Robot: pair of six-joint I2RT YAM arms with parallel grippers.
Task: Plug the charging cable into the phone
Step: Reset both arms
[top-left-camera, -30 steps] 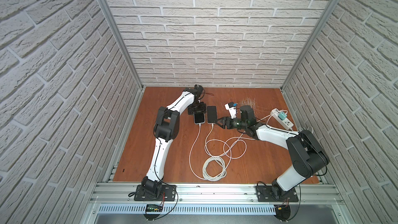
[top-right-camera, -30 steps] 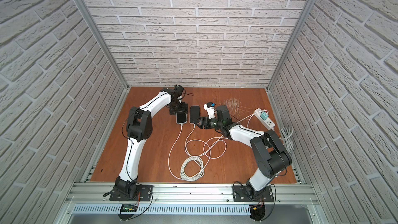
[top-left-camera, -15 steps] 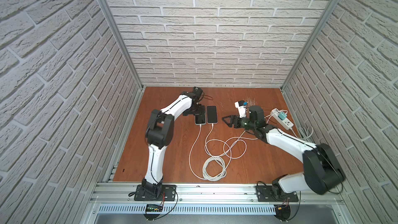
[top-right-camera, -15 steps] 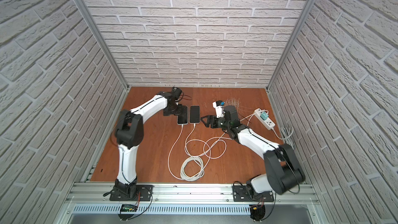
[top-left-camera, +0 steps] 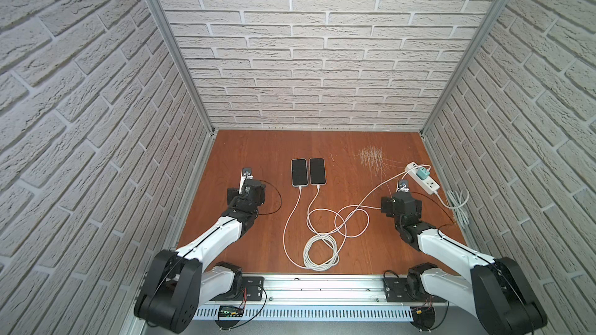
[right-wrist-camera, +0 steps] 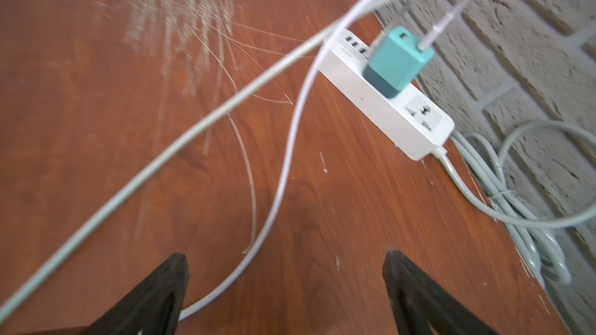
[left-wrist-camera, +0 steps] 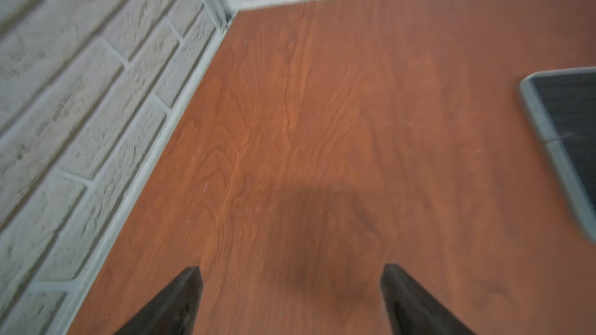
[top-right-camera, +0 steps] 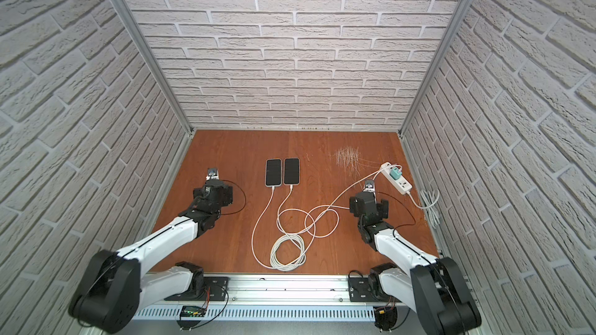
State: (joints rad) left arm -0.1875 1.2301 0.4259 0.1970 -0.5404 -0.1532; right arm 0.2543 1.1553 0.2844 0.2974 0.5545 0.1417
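Two dark-screened phones [top-left-camera: 299, 172] [top-left-camera: 317, 171] lie side by side mid-table, also in a top view [top-right-camera: 282, 171]. A white charging cable [top-left-camera: 298, 207] meets the near end of each phone, and the slack is coiled [top-left-camera: 321, 251] near the front. My left gripper [left-wrist-camera: 292, 272] is open and holds nothing; it hovers left of the phones [top-left-camera: 246, 190], with one phone's edge [left-wrist-camera: 567, 117] in its wrist view. My right gripper [right-wrist-camera: 285, 259] is open over bare wood [top-left-camera: 401, 203]. A white cable [right-wrist-camera: 290, 143] passes by one finger without being held.
A white power strip [top-left-camera: 422, 178] with a teal charger [right-wrist-camera: 396, 62] lies at the right edge, and its grey cord [right-wrist-camera: 516, 220] is bundled against the brick wall. A grey braided cable [right-wrist-camera: 161, 156] crosses scratched wood [top-left-camera: 371, 156]. Brick walls close in three sides.
Both arms have drawn back from the phones, the left one leftward and the right one rightward, both towards the front. The jaws of both grippers have spread wider.
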